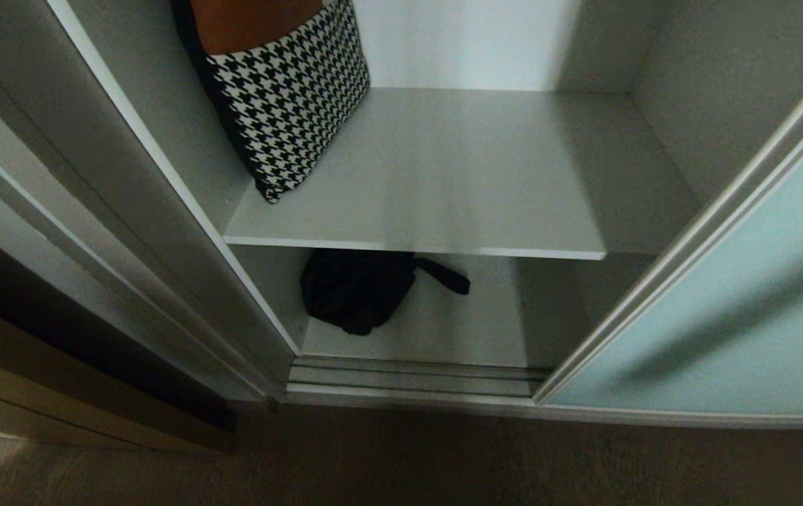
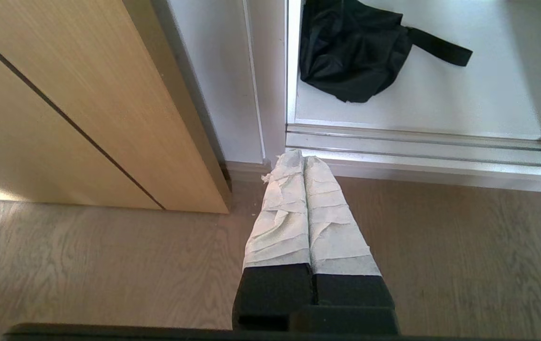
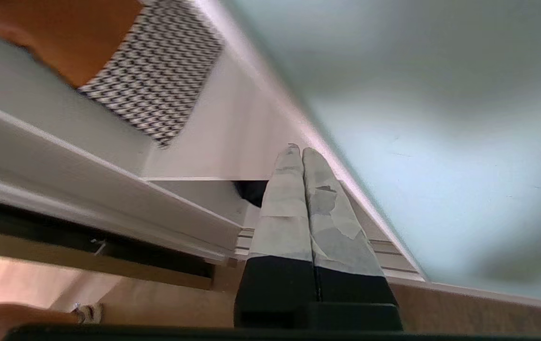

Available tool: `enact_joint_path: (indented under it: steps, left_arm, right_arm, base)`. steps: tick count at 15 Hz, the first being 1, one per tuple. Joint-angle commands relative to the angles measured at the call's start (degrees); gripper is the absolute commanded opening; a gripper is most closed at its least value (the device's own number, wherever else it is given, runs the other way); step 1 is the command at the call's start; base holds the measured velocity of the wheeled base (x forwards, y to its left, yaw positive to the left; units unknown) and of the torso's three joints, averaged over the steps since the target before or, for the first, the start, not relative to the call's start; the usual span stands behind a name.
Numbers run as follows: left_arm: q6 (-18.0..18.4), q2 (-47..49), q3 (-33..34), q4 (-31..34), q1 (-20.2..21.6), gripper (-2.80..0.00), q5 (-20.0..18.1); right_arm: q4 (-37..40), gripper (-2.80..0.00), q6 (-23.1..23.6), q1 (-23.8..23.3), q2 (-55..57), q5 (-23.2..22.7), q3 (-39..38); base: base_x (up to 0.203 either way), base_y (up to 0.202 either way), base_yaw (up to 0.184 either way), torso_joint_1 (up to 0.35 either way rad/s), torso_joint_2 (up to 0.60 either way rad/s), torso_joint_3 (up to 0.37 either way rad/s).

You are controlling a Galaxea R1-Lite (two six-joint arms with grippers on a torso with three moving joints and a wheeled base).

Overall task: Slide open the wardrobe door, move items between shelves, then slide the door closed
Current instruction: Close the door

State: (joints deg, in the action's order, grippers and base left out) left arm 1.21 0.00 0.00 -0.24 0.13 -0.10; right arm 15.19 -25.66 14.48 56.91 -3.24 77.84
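The right gripper (image 3: 302,152), fingers pressed together and empty, hangs just beside the sliding wardrobe door (image 1: 724,302), which stands at the right with the wardrobe open. On the upper shelf (image 1: 443,176), far left, leans a houndstooth bag (image 1: 289,91); a black pouch (image 1: 359,288) lies below. The left gripper (image 2: 302,158), closed, hangs over the wooden floor (image 2: 109,265).

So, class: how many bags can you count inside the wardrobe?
2: a houndstooth bag leaning at the upper shelf's left; a black bag on the board below, partly hidden.
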Motion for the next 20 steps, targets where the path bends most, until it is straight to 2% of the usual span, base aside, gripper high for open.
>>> enact_joint_path:
  steps: [1, 16, 20]
  left_arm:
    - [0.02, 0.09, 0.00, -0.02, 0.04, -2.80, 0.01]
    - [0.02, 0.09, 0.00, -0.02, -0.05, -2.80, 0.01]
    - [0.02, 0.09, 0.00, -0.02, 0.04, -2.80, 0.01]
  right_arm:
    - [0.02, -2.80, -0.25, -0.68, 2.39, -0.01, -0.05]
    - [-1.92, -2.80, -0.18, -1.82, 6.86, -0.16, -0.32]
    - [-1.83, -2.80, 0.26, -0.07, 6.90, -0.62, -0.14]
  base:
    - [0.000, 0.000, 0.000, 0.000, 0.00, 0.000]
    - [0.000, 0.000, 0.000, 0.000, 0.00, 0.000]
    - [0.000, 0.000, 0.000, 0.000, 0.00, 0.000]
